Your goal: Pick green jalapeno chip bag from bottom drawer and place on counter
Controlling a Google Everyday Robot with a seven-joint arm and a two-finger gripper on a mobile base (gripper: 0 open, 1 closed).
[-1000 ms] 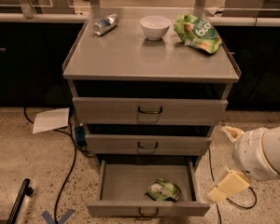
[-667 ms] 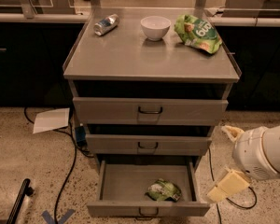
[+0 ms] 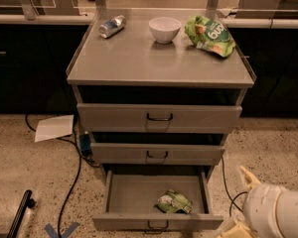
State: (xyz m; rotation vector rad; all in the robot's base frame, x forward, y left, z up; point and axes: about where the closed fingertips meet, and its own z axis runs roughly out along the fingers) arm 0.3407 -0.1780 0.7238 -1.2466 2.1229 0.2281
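Counter (image 3: 154, 63): 1 bowl (image 3: 165, 29); claw (image 3: 237, 202) lower right.

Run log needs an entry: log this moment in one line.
bottom drawer: open | green jalapeno chip bag: inside, ungrasped | gripper: open, right of drawer | counter: bag not placed

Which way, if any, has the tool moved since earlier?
Yes, downward. The tool was level with the middle drawer; now it is beside the open bottom drawer, lower right of view.

Gripper (image 3: 234, 202) low at far right, its cream fingers (image 3: 247, 176) wide apart.
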